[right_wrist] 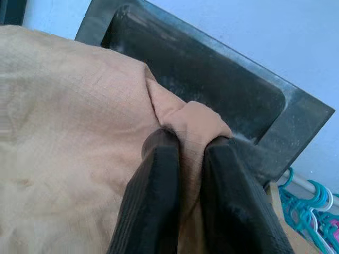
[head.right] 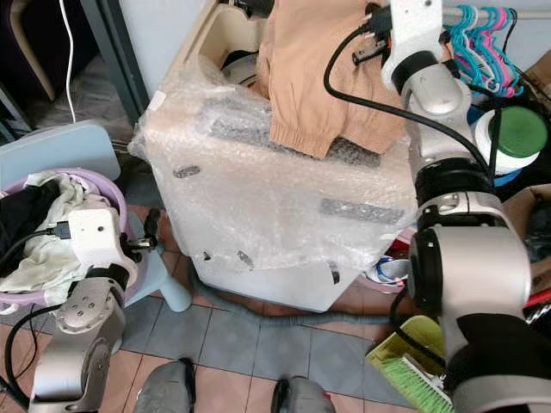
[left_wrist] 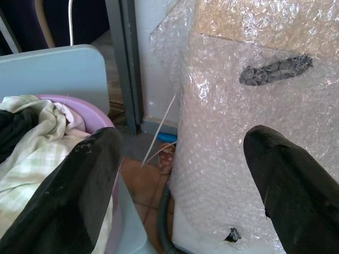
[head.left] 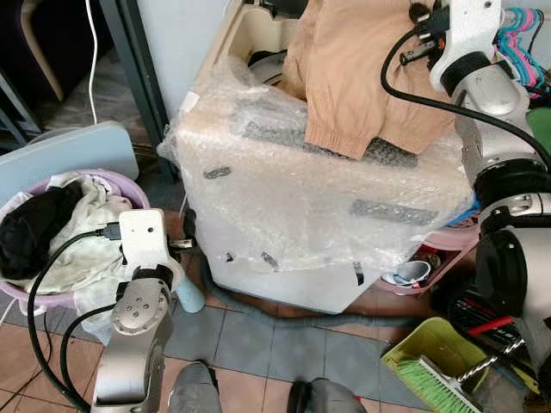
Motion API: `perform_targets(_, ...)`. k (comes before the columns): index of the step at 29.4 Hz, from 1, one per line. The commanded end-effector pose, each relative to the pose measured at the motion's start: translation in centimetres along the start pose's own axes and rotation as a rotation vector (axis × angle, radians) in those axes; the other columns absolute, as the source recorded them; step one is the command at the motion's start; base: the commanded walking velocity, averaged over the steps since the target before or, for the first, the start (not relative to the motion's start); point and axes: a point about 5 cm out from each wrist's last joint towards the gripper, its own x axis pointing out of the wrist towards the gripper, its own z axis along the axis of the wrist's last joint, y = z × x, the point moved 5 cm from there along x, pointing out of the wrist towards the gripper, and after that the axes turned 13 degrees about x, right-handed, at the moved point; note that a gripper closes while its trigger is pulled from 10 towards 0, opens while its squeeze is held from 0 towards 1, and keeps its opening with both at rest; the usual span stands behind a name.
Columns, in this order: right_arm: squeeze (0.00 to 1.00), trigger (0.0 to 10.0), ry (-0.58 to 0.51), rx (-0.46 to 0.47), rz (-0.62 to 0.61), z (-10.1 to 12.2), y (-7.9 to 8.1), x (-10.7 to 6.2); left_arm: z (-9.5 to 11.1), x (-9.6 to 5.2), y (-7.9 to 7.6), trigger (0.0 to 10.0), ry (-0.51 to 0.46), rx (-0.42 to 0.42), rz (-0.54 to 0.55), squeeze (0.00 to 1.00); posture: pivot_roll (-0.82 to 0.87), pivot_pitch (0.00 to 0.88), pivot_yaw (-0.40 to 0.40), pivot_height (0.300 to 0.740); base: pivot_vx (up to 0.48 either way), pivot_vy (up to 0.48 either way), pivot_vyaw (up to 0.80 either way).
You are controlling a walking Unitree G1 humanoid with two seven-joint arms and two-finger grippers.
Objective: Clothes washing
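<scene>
Two black fingers of my right gripper (right_wrist: pixel 190 151) are pinched together on a fold of the tan garment (head.left: pixel 344 69); a small ridge of cloth bulges just above the fingertips, and the rest of the fabric spreads away to one side of the jaws and hangs below them. From the head camera I see that garment draping down from the raised right arm onto the top of the washing machine (head.left: pixel 318 189), its ribbed hem lying on the bubble wrap (head.right: pixel 258 198) that covers the machine. Just beyond my closed jaws sits the dark raised lid (right_wrist: pixel 212 90) of the machine, with a pale wall behind it. Off past the lid I can make out teal and pink hangers (right_wrist: pixel 312 203).

My left gripper (left_wrist: pixel 180 174) is low, its fingers spread wide apart and holding nothing. Between the open jaws I see the bubble-wrapped side of the machine and a strip of tiled floor (left_wrist: pixel 145 180). Beside one finger is the purple laundry basket (head.left: pixel 120 185), heaped with pale checked and black clothes (head.left: pixel 52 228). A grey drain hose (head.left: pixel 284 314) runs along the floor under the machine. Near the right arm's base lies a green dustpan with a brush (head.left: pixel 430 366).
</scene>
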Motion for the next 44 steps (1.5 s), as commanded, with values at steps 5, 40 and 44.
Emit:
perform_targets(5, 1.00, 10.0, 0.070, -0.075, 0.036, -2.6, 0.4, -0.9, -0.4, 0.0, -0.2, 10.0, 0.015, 0.007, -0.005, 0.00, 0.05, 0.087, -0.049, 0.740, 0.000, 0.000, 0.00)
perform_targets(40, 1.00, 10.0, 0.485, 0.089, 0.453, -10.2, -1.0, -9.6, -0.1, 0.3, -1.2, 10.0, 0.002, -0.009, -0.032, 0.00, 0.03, 0.088, -0.058, 0.740, 0.000, 0.000, 0.00)
perform_targets(44, 1.00, 10.0, 0.506, 0.112, 0.449, -11.2, 1.3, -8.5, -0.3, 0.2, -0.8, 10.0, 0.007, -0.007, -0.023, 0.00, 0.04, 0.085, -0.059, 0.740, 0.000, 0.000, 0.00)
